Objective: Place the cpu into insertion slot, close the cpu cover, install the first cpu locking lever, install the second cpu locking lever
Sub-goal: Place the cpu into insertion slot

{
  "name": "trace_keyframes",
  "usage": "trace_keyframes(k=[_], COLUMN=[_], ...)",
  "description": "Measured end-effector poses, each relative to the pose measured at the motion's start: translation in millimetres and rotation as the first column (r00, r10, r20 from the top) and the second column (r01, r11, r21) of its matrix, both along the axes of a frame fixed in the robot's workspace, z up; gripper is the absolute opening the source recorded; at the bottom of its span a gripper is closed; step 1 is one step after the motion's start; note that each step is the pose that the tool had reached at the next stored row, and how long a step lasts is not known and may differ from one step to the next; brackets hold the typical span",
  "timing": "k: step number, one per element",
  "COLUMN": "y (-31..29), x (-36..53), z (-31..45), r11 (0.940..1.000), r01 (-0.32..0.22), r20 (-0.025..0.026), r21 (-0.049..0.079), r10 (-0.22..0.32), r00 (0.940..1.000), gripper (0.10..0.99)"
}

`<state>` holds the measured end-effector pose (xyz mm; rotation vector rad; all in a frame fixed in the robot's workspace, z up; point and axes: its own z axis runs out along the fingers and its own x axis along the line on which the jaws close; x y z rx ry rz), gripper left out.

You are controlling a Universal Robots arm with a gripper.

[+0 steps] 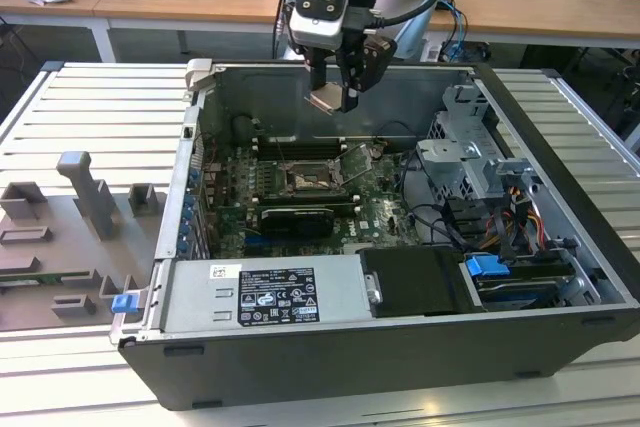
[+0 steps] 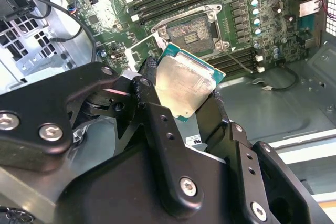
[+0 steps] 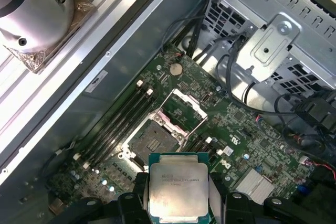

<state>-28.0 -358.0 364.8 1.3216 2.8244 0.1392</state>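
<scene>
In the exterior view, the tool (image 1: 333, 95) hangs over the open computer case (image 1: 400, 347) on the table (image 1: 80, 107). It pinches the cpu (image 1: 325, 99) well above the insertion slot (image 1: 305, 180). In the second wrist view, the fingers (image 2: 152, 85) clamp the cpu (image 2: 185, 87) by opposite edges. In the first wrist view, the cpu cover (image 3: 185, 109) stands tilted open beside the bare insertion slot (image 3: 152, 142).
</scene>
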Motion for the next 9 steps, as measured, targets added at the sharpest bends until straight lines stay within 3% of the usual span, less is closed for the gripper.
trace_keyframes(k=[9], y=[0.0], x=[0.0], z=[-0.3], r11=[0.9997], r01=[0.024], r20=[0.0], r21=[0.0], r10=[-0.024], r00=[0.9997], gripper=[0.541])
